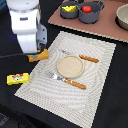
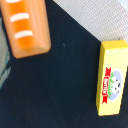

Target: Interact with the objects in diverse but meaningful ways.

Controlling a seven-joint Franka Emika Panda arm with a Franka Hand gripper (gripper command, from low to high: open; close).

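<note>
Two grey-blue pots are seen at about twelve o'clock in the exterior view, side by side on a brown board (image 1: 107,27): one pot (image 1: 69,9) holds a yellow cheese wedge (image 1: 68,8), the other pot (image 1: 90,12) a red tomato (image 1: 87,8). A striped placemat (image 1: 95,75) covers the middle of the dark table (image 1: 117,95), with a round tan plate (image 1: 69,66) at its centre. A knife (image 1: 82,57) is laid at the plate's one o'clock and a fork (image 1: 67,80) at its six o'clock, both with orange handles. The white robot arm (image 1: 25,22) is seen at ten o'clock, its claw (image 1: 39,55) open above a golden-brown bread loaf (image 1: 40,55) at the mat's edge. A yellow butter block (image 1: 17,78) lies on the table at eight o'clock, touching the mat's edge. In the wrist view the loaf (image 2: 25,27) and the butter block (image 2: 111,77) are shown well apart
</note>
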